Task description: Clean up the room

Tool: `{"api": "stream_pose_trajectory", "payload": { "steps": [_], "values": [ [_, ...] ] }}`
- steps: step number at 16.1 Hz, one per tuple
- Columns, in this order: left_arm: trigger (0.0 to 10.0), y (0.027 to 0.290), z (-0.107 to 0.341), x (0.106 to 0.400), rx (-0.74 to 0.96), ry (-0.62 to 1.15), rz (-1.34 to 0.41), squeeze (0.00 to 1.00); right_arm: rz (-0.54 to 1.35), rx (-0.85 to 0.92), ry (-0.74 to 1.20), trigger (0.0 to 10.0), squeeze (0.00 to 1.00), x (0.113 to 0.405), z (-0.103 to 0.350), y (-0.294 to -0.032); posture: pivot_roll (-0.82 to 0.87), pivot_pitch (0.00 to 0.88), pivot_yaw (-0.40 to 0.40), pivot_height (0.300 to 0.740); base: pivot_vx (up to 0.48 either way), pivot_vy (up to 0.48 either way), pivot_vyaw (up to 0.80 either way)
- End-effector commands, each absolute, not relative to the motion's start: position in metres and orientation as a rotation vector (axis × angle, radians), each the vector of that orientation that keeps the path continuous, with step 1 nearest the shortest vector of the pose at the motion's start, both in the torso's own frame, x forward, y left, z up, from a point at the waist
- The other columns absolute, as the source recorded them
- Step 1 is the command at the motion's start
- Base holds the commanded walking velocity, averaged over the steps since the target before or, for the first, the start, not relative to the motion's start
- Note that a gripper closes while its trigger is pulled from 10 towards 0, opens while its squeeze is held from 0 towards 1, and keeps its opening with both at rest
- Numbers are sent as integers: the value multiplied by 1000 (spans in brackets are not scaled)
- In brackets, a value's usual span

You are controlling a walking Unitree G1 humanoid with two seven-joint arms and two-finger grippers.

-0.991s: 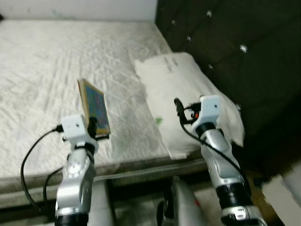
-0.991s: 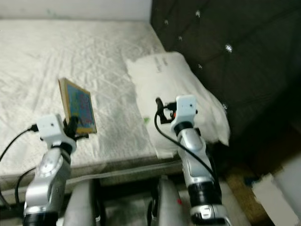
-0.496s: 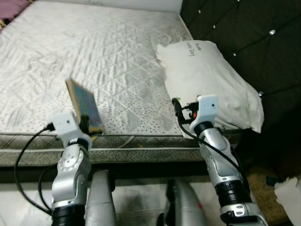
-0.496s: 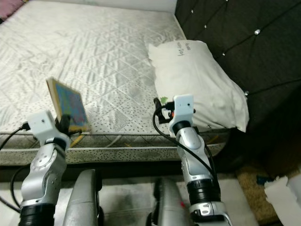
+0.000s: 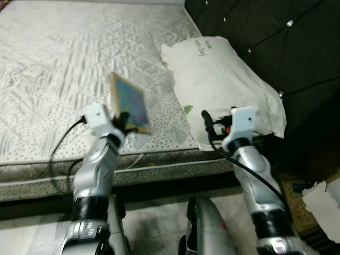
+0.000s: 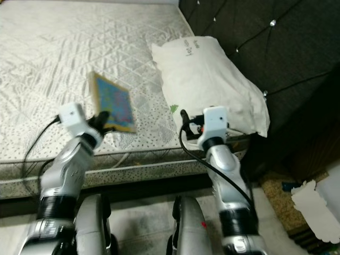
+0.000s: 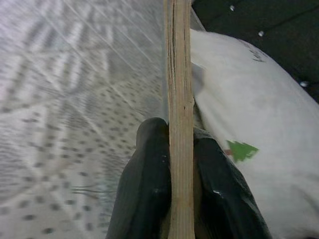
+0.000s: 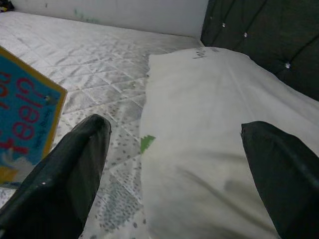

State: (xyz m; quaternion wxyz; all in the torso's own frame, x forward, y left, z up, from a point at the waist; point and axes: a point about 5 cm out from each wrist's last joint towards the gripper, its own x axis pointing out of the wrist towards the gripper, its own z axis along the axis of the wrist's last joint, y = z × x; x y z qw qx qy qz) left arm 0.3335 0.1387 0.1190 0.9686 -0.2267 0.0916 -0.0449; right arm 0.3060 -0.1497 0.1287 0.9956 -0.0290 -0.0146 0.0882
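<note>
A flat board book (image 5: 129, 103) with a blue cover and tan edges is held up over the near edge of the mattress (image 5: 58, 58). My left gripper (image 5: 125, 118) is shut on its lower edge; in the left wrist view the book (image 7: 179, 114) runs edge-on between the two black fingers (image 7: 144, 194). My right gripper (image 5: 207, 121) stands open at the near end of the white pillow (image 5: 223, 85), with nothing between its fingers (image 8: 65, 174). The book's blue cover (image 8: 22, 124) also shows beside it in the right wrist view.
A dark tufted headboard (image 5: 276, 37) rises to the right behind the pillow. The mattress front edge (image 5: 42, 175) runs just before my arms. White paper or cloth (image 5: 321, 204) lies on the floor at the far right.
The camera has shifted. My left arm has swung the book rightward, closer to the pillow and tilted flatter. The right gripper remains open near the pillow's end.
</note>
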Motion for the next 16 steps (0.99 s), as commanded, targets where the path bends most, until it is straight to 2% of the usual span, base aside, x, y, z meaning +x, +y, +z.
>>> {"api": "stream_pose_trajectory", "payload": {
  "steps": [1, 4, 6, 8, 13, 16],
  "values": [
    [10000, 131, 121, 341, -515, 201, -145, 0, 162, -93, -39, 10000, 0, 300, 135, -162, -191, 114, -84, 592, 0, 0, 0],
    [10000, 118, 108, 350, -602, 298, -175, 0, 117, -173, -29, 10000, 0, 279, 144, -192, -254, 134, -78, 592, 0, 0, 0],
    [10000, 118, 104, 356, -648, 300, -168, 0, 76, -228, 8, 10000, 0, 262, 143, -216, -295, 148, -80, 592, 0, 0, 0],
    [10000, 116, 99, 360, -690, 321, -178, 0, 61, -261, 41, 10000, 0, 250, 145, -229, -328, 156, -88, 592, 0, 0, 0],
    [10000, 125, 99, 372, -746, 292, -131, 0, 78, -290, 80, 10000, 0, 239, 151, -233, -363, 169, -115, 592, 0, 0, 0],
    [10000, 121, 86, 367, -767, 360, -129, 0, 88, -298, 83, 10000, 0, 240, 153, -233, -375, 169, -123, 592, 0, 0, 0]
  ]
}}
